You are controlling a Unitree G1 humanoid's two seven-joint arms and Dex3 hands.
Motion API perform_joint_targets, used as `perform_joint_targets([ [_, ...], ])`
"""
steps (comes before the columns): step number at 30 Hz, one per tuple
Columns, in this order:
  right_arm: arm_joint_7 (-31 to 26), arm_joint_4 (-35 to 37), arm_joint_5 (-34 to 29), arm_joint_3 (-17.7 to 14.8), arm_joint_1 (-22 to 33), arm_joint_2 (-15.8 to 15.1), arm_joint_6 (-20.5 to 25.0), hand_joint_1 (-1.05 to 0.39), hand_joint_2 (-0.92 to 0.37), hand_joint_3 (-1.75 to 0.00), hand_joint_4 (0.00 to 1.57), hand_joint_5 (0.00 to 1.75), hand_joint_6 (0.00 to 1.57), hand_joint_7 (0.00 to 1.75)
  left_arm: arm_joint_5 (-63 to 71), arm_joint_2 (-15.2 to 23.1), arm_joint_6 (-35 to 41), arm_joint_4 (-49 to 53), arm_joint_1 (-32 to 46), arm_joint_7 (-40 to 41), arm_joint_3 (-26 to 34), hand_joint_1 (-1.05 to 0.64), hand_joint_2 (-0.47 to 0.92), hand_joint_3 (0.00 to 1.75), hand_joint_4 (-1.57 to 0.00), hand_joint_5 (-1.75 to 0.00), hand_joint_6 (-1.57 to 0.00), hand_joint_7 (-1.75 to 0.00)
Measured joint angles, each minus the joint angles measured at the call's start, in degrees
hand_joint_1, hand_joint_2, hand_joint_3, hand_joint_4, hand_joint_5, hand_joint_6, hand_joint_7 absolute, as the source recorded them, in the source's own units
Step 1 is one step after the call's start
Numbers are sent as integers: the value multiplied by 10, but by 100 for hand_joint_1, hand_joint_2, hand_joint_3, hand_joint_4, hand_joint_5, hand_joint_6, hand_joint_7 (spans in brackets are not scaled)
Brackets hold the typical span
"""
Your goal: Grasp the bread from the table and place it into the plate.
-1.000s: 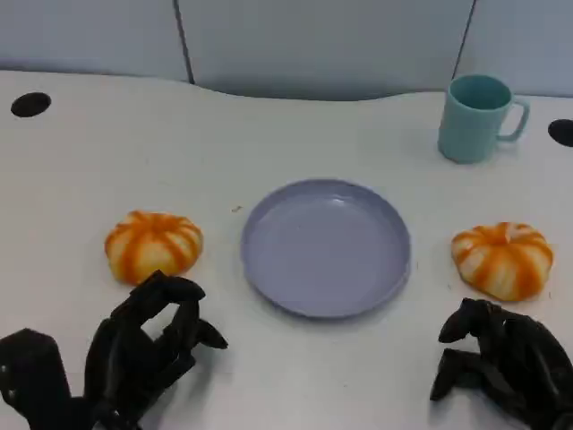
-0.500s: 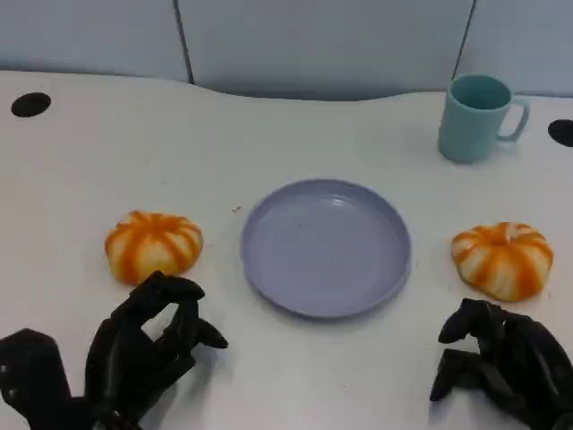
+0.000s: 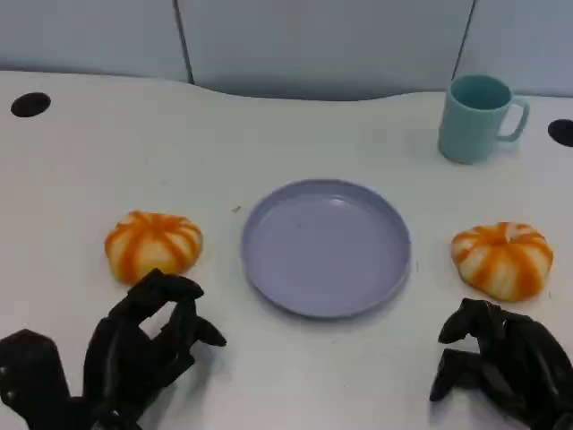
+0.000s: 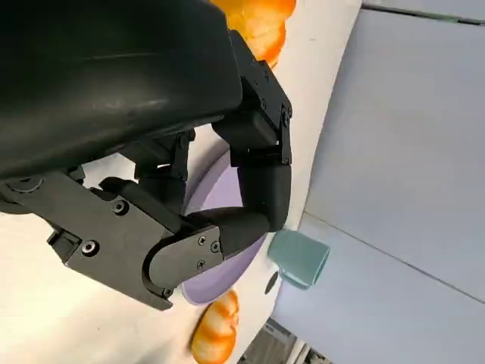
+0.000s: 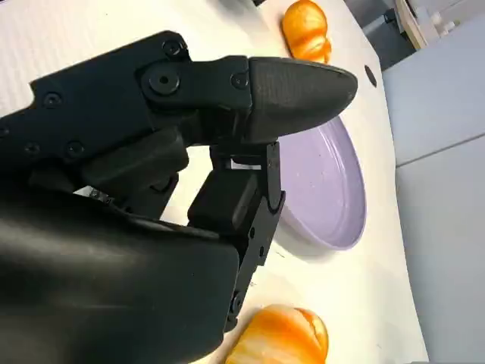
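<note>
Two orange-and-white striped breads lie on the white table. One bread (image 3: 153, 245) is left of the empty lilac plate (image 3: 326, 246), the other bread (image 3: 503, 258) is to its right. My left hand (image 3: 143, 349) rests just in front of the left bread, fingers loosely arched and apart, holding nothing. My right hand (image 3: 501, 363) sits just in front of the right bread, also holding nothing. In the left wrist view, my left hand (image 4: 151, 152) is beside the near bread (image 4: 261, 19), with the plate (image 4: 220, 265) beyond it. The right wrist view shows my right hand (image 5: 167, 167) beside its near bread (image 5: 284, 341), with the plate (image 5: 326, 189) past it.
A teal mug (image 3: 476, 117) stands at the back right, behind the right bread. Black round holes (image 3: 30, 104) sit in the table at the far left and far right. A grey wall panel runs behind the table's far edge.
</note>
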Motion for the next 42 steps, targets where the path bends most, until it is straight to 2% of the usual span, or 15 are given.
perform_joint_targets([
  [2, -1, 0, 0, 0, 0, 1, 0, -43, -92, -44, 123, 116, 112, 109, 6, 0, -24, 1, 1, 0, -1, -43, 66, 75, -66, -122, -66, -89],
  [5, -2, 0, -1, 2, 0, 3, -1, -43, -92, -45, 122, 116, 112, 108, 28, 4, -88, 2, 1, -1, -4, -45, 82, 42, -66, -90, -76, -35],
  [6, -2, 0, -1, 2, 0, 4, -1, -43, -92, -45, 122, 116, 112, 108, 38, 7, -110, 4, 0, -3, -7, -45, 88, 33, -58, -81, -73, -22],
  [10, -2, 3, -1, 3, -1, 9, -5, -43, -92, -46, 121, 115, 112, 107, 127, 41, -250, 35, -8, 5, -28, -53, 92, 31, -36, -65, -57, -5],
  [13, -2, 7, -2, 6, -3, 13, -13, -43, -92, -47, 121, 115, 112, 107, 209, 79, -328, 52, -23, 46, -40, -57, 92, 25, -24, -55, -49, -1],
  [17, -3, 8, -4, 9, -4, 13, -13, -43, -92, -48, 121, 114, 113, 105, 321, 123, -349, 44, -34, 133, -51, -59, 92, 18, -17, -42, -37, 0],
  [21, -2, 9, -5, 9, -5, 13, -13, -43, -92, -48, 122, 113, 115, 103, 477, 180, -370, 24, -52, 255, -69, -63, 92, 19, -10, -32, -27, 0],
  [24, -2, 10, -4, 9, -6, 13, -13, -43, -92, -47, 122, 113, 116, 102, 573, 221, -354, -5, -69, 328, -89, -66, 92, 18, -8, -28, -26, 0],
  [28, -1, 11, -4, 8, -7, 14, -13, -43, -92, -46, 122, 113, 116, 102, 656, 255, -301, -42, -82, 379, -123, -70, 92, 15, -2, -21, -21, 0],
  [36, -1, 11, -4, 8, -7, 17, -13, -44, -92, -46, 122, 114, 116, 102, 761, 307, -168, -89, -107, 395, -193, -69, 89, 4, -2, -15, -19, 0],
  [42, -1, 13, -2, 8, -8, 17, -13, -44, -92, -46, 123, 113, 116, 104, 768, 323, -105, -54, -166, 322, -256, -70, 89, 1, 0, -7, -9, 0],
])
